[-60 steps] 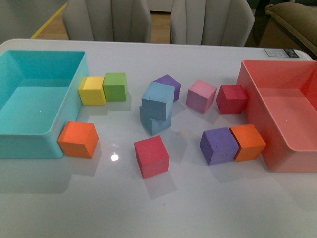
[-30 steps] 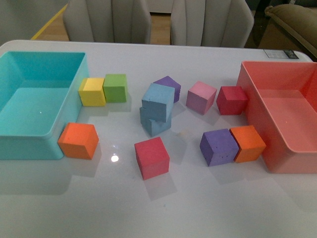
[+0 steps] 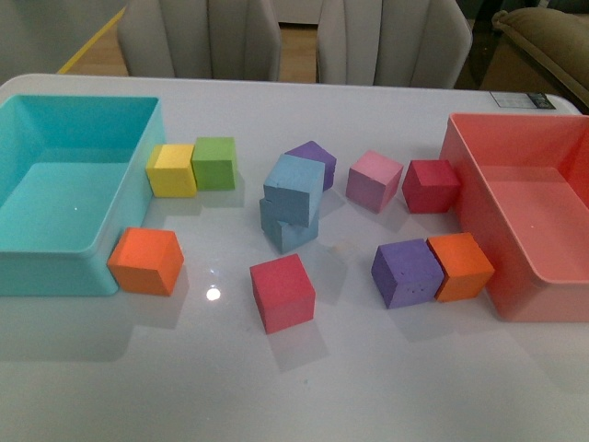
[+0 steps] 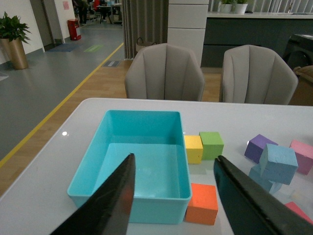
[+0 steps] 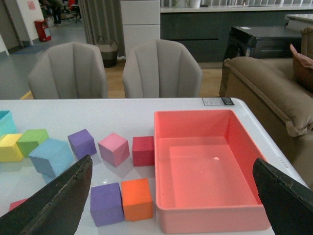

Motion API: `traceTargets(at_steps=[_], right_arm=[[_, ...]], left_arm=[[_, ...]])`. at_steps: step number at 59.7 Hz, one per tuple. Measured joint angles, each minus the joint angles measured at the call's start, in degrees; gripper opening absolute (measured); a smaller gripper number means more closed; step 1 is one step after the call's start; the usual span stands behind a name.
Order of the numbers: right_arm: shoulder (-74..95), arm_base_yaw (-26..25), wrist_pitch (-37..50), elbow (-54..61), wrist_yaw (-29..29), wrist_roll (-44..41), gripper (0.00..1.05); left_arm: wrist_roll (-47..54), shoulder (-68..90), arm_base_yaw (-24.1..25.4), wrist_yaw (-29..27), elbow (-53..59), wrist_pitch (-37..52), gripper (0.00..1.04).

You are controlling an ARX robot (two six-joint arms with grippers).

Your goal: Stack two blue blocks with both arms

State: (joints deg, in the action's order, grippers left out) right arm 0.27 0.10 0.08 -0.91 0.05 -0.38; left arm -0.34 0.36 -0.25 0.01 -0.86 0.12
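Observation:
One light blue block (image 3: 294, 187) rests skewed on top of the other blue block (image 3: 291, 230) in the middle of the white table. Neither arm appears in the front view. The left wrist view shows the pair, the upper block (image 4: 279, 163) above the lower block (image 4: 260, 177), off to the side beyond my left gripper (image 4: 174, 157). That gripper is open and empty, held level short of the turquoise bin. My right gripper (image 5: 172, 162) is open wide and empty, short of the pink bin. In the right wrist view the upper blue block (image 5: 51, 156) sits at the left side.
A turquoise bin (image 3: 55, 249) stands at the left and a pink bin (image 3: 465, 170) at the right. Around the stack lie yellow (image 3: 171, 168), green (image 3: 213, 161), orange (image 3: 145, 260), red (image 3: 282, 291), purple (image 3: 406, 271) and pink (image 3: 374, 179) cubes. Chairs stand behind the table.

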Motion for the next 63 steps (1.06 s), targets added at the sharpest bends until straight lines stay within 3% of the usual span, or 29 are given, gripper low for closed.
traceTargets(at_steps=[13,63], right_arm=[[0.0,0.0,0.0,0.0,0.0,0.0,0.96],[0.0,0.0,0.0,0.0,0.0,0.0,0.96]], left_arm=[[0.0,0.0,0.0,0.0,0.0,0.0,0.98],[0.1,0.0,0.0,0.0,0.0,0.0,0.96]])
